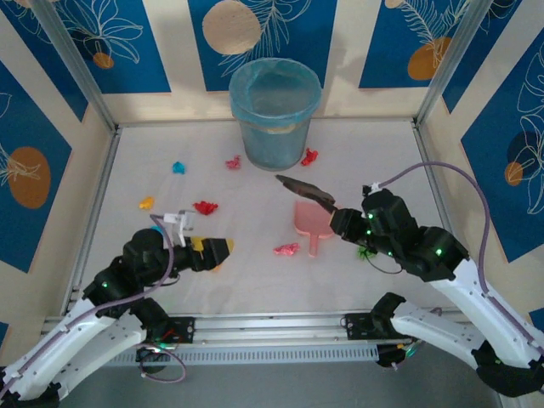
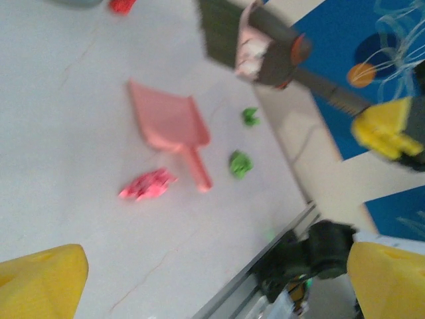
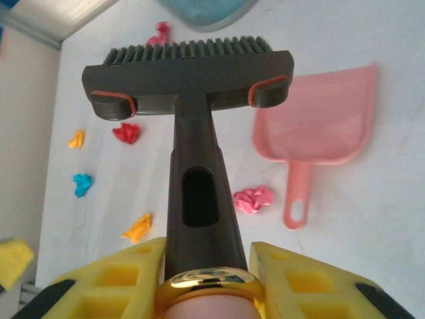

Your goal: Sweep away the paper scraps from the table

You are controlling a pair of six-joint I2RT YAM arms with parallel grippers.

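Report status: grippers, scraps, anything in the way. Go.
Left gripper open, empty. Right gripper shut on brush. Paper scraps scattered on table, none in dustpan. Dustpan lies unheld, mid-table.

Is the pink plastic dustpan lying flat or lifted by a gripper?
Lying flat: the pink plastic dustpan rests on the white table, handle toward the near edge; the right gripper holds the dark brush instead.

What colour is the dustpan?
The dustpan is pink, clearest in the right wrist view.
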